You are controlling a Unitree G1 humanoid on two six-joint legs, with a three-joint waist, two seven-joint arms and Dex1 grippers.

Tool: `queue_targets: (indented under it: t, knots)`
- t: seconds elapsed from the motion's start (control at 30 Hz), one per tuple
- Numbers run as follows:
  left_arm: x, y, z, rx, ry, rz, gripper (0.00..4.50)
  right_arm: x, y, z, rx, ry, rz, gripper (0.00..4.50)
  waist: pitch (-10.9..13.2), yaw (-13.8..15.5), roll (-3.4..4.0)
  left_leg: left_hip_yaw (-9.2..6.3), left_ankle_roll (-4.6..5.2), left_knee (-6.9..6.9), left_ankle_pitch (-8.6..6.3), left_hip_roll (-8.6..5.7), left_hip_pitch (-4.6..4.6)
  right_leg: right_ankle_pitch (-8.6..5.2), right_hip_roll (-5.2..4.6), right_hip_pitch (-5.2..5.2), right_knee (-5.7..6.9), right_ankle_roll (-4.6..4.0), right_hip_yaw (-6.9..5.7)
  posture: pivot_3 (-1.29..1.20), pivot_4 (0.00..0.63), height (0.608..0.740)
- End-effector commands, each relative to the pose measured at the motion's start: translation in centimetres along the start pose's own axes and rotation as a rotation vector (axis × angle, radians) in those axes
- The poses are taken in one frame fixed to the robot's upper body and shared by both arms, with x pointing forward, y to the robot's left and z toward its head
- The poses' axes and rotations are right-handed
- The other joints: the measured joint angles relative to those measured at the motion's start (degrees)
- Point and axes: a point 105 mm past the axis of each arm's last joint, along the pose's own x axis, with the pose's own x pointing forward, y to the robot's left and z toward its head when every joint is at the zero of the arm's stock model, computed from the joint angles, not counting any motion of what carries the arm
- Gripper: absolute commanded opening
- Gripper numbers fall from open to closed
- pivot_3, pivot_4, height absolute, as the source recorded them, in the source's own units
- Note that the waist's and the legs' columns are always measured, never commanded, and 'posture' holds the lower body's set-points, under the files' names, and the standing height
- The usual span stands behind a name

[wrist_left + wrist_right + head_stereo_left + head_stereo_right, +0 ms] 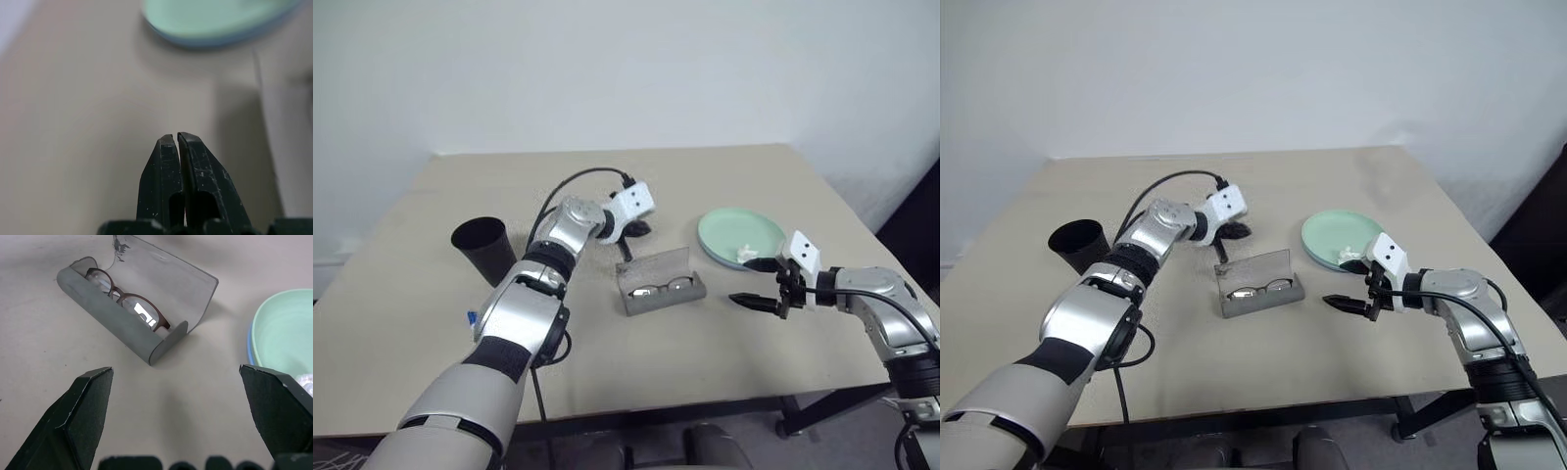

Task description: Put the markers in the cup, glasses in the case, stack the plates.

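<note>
Beige matte bench [724,367] against plain white wall [607,69]. Far left, matte black tapered plastic cup [485,249] stands upright. Left end effector [176,143] pinched fully closed, holding nothing, just behind the case. Centre: grey felt-like hard-shell case [142,313], lid open, with thin dark wire-framed round-lens glasses [128,298] inside. Mint green round plate [741,235] stacked on light blue plate [250,345], small white crumpled scrap [746,253] on top. Right end effector [756,284] spread wide, empty, near plates.

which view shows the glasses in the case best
The right wrist view: the glasses lie inside the open grey case, lenses and bridge plain to see. Both eye views show them small, as a dark frame behind the case's front wall. In the left wrist view I cannot make them out.
</note>
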Motion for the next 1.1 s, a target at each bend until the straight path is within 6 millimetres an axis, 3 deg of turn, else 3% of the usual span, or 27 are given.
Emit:
queue_targets:
  t: [0.03, 0.1, 0.27, 0.4, 0.67, 0.77, 0.87, 0.97, 1.03, 1.1]
  knots:
    - [0.0, -1.7, -0.5, 0.081, 0.035, -0.142, 0.02, -0.5, -0.2, 1.3, -0.039, -0.038, -0.019, 4.50, 0.0, 0.0, 0.00, 0.00, 0.00, 0.00, 0.00, 0.00, -0.02, 0.00, 0.00, -0.02, 0.00, 0.00, 0.00, 0.00, 0.000, 0.740]
    - [-0.1, -2.6, -0.3, 0.051, -0.001, -0.211, 0.02, -0.6, -0.2, 1.3, -0.038, -0.037, -0.023, 4.50, 0.0, 0.0, -0.02, 0.00, 0.00, 0.00, 0.00, 0.01, -0.03, 0.00, 0.00, -0.02, 0.01, 0.00, 0.00, 0.00, 0.000, 0.740]
    - [-0.9, -2.6, 2.1, -0.116, -0.164, -0.279, 0.02, -0.7, 0.0, 1.2, -0.036, -0.035, -0.024, 4.50, 0.0, 0.0, -0.02, 0.00, 0.01, 0.09, 0.00, 0.02, -0.05, 0.00, 0.00, -0.01, 0.02, 0.00, 0.00, 0.00, 0.000, 0.740]
    - [-1.9, -3.4, 3.0, -0.139, -0.249, -0.376, 0.02, -0.6, 0.0, 1.2, -0.036, -0.035, -0.021, 4.50, 0.0, -0.1, -0.01, -0.01, 0.01, 0.10, -0.01, 0.03, -0.04, 0.00, 0.00, -0.01, 0.03, 0.01, 0.00, 0.00, 0.000, 0.740]
    - [-1.6, -6.9, 0.0, -0.020, -0.112, -0.475, 0.02, -0.2, 0.0, 1.8, -0.053, -0.046, -0.013, 4.50, 0.0, -0.2, -0.03, 0.03, 0.02, 0.10, -0.01, 0.06, 0.04, 0.01, 0.01, 0.00, 0.10, 0.00, 0.04, 0.00, 0.000, 0.740]
    - [-2.0, -7.2, 1.6, -0.096, -0.212, -0.505, 0.02, -0.2, 0.0, 1.9, -0.054, -0.047, -0.011, 4.50, 0.0, 0.0, -0.03, 0.02, 0.02, 0.17, -0.01, 0.07, 0.05, 0.01, 0.00, 0.06, 0.10, 0.00, 0.02, 0.00, 0.000, 0.740]
    - [-3.4, -6.5, 4.9, -0.185, -0.399, -0.527, 0.02, -0.2, 0.1, 1.7, -0.051, -0.044, -0.008, 4.50, 0.0, 0.0, -0.04, 0.01, 0.03, 0.18, -0.01, 0.07, 0.01, 0.01, 0.00, 0.03, 0.09, 0.01, 0.01, 0.00, 0.000, 0.740]
    - [-4.2, -4.1, 7.3, -0.320, -0.537, -0.441, 0.02, -0.2, 0.1, 1.6, -0.048, -0.043, -0.007, 4.50, 0.0, 0.0, -0.04, 0.00, 0.04, 0.18, -0.02, 0.09, -0.03, 0.01, 0.00, -0.03, 0.09, 0.01, 0.00, 0.00, 0.000, 0.740]
    - [-4.0, -2.5, 7.4, -0.334, -0.539, -0.332, 0.02, -0.1, 0.1, 1.6, -0.046, -0.042, -0.007, 4.50, 0.0, 0.0, -0.04, -0.02, 0.04, 0.18, -0.02, 0.09, -0.02, 0.01, 0.00, -0.03, 0.09, 0.01, -0.02, 0.00, 0.000, 0.740]
    - [-3.1, -0.5, 6.3, -0.299, -0.458, -0.154, 0.02, -0.1, 0.2, 1.6, -0.044, -0.043, -0.006, 4.50, 0.0, -0.1, -0.03, -0.01, 0.04, 0.17, -0.02, 0.08, 0.05, 0.01, 0.00, 0.02, 0.10, 0.01, -0.02, 0.00, 0.000, 0.740]
